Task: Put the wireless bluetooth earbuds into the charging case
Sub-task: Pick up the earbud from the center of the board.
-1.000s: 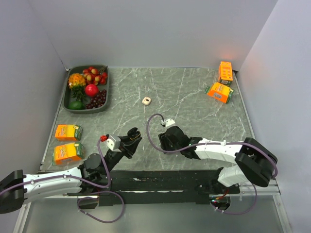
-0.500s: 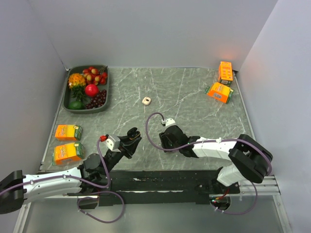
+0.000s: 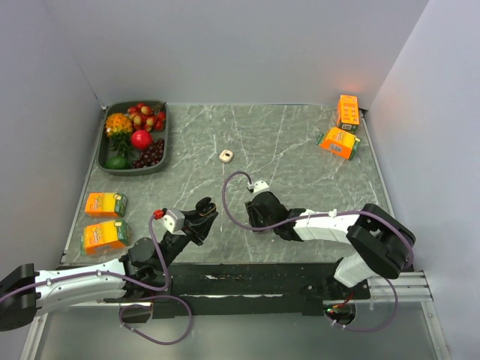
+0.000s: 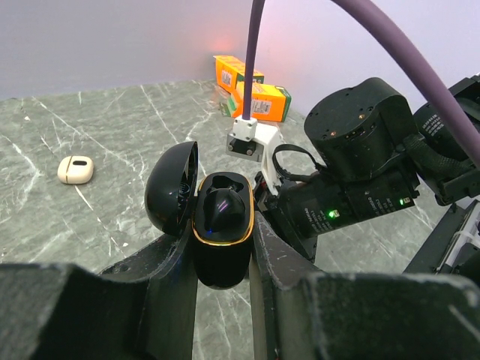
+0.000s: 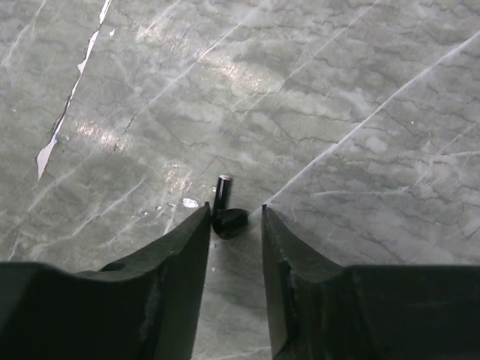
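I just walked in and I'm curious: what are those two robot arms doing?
The left pincer holds a black charging case with its lid flipped open. The right pincer is down at the table, open, straddling a tiny black earbud that lies on it. It has not gripped the earbud yet.
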Controlling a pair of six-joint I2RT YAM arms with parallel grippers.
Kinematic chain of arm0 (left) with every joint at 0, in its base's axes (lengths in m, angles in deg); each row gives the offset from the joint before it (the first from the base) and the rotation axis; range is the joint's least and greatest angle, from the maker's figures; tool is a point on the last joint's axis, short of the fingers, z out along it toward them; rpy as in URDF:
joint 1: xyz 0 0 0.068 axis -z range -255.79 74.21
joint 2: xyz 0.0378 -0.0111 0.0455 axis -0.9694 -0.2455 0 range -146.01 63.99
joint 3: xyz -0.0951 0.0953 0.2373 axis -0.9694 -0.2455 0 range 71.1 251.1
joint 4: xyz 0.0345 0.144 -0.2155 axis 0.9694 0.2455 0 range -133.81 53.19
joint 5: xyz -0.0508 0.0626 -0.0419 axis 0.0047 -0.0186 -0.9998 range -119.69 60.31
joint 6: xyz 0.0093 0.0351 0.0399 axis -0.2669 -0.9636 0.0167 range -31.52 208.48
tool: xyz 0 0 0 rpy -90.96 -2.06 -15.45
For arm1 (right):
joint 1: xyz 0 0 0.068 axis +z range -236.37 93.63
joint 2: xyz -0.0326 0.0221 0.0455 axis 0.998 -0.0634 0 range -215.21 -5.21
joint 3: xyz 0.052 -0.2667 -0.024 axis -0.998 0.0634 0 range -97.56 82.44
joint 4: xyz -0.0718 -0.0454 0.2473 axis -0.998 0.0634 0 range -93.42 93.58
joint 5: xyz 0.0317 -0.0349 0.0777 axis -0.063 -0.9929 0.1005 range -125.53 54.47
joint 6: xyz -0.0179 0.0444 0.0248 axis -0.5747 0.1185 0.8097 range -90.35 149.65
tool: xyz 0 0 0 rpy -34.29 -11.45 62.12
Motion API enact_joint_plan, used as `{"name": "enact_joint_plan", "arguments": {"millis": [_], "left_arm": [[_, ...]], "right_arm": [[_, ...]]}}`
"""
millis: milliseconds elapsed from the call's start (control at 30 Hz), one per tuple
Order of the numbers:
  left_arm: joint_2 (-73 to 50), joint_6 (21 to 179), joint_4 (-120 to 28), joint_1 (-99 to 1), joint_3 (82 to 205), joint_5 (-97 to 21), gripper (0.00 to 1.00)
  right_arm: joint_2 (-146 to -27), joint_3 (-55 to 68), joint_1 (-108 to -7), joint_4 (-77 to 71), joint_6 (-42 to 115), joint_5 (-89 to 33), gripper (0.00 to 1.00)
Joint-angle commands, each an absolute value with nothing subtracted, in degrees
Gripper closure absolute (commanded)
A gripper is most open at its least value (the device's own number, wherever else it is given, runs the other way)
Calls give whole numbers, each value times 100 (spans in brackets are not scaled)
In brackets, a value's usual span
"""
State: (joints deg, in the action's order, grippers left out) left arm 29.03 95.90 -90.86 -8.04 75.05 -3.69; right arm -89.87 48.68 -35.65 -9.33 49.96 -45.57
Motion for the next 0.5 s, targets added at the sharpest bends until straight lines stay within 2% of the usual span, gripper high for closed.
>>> {"name": "enact_joint_plan", "arguments": {"millis": [0, 233, 333, 400, 467], "left_arm": [[2962, 9683, -9241, -785, 7479, -315, 99], [2936, 9692, -9259, -785, 7479, -315, 99], [2971, 9692, -9198, -793, 7488, -315, 99], [3032, 9675, -9136, -785, 7497, -298, 99], [3059, 9675, -9135, -785, 7480, -271, 99]], "right_arm": [[-9134, 4737, -3609, -1045, 5065, -4511, 66], [-9108, 4807, -3609, -992, 5083, -4511, 73], [-8872, 4790, -3618, -861, 5153, -4441, 85], [-8364, 4755, -3618, -607, 5240, -4309, 97], [-8028, 4597, -3609, -30, 5276, -4212, 100]]}}
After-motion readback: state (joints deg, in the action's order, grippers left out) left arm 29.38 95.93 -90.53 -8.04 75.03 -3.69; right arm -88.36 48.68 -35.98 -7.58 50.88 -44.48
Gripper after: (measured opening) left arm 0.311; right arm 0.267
